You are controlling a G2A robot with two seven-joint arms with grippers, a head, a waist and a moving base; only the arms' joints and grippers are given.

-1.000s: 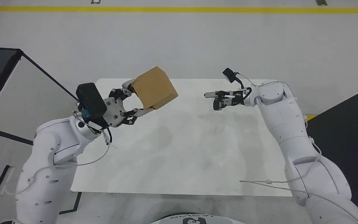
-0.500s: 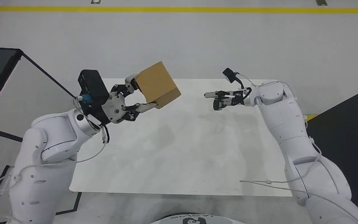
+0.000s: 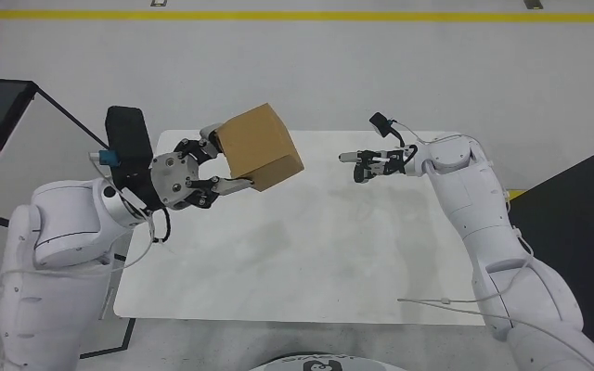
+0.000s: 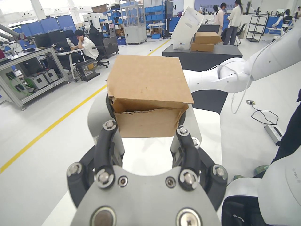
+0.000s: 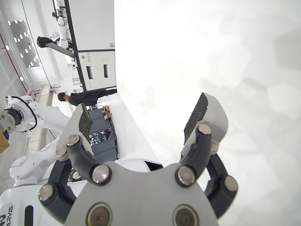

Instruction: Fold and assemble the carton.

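A brown cardboard carton [image 3: 263,146] hangs above the back left part of the white table [image 3: 371,260], folded into a box shape. My left gripper [image 3: 227,162] is shut on its near end, one finger on each side. In the left wrist view the carton [image 4: 147,90] shows a closed top face and a front flap with a rough edge and a dark gap above it, held between the fingers of my left gripper [image 4: 147,128]. My right gripper [image 3: 357,165] is held above the back right of the table, apart from the carton. In its own view my right gripper [image 5: 143,111] stands open with nothing in it.
A black frame [image 3: 28,102] stands off the table's left side. A thin white cable [image 3: 445,300] lies across the front right corner. A yellow floor line [image 3: 297,15] runs behind the table.
My left arm has swung its wrist outward and turned, carrying the carton a little up and tilting it. The right arm has stayed where it was.
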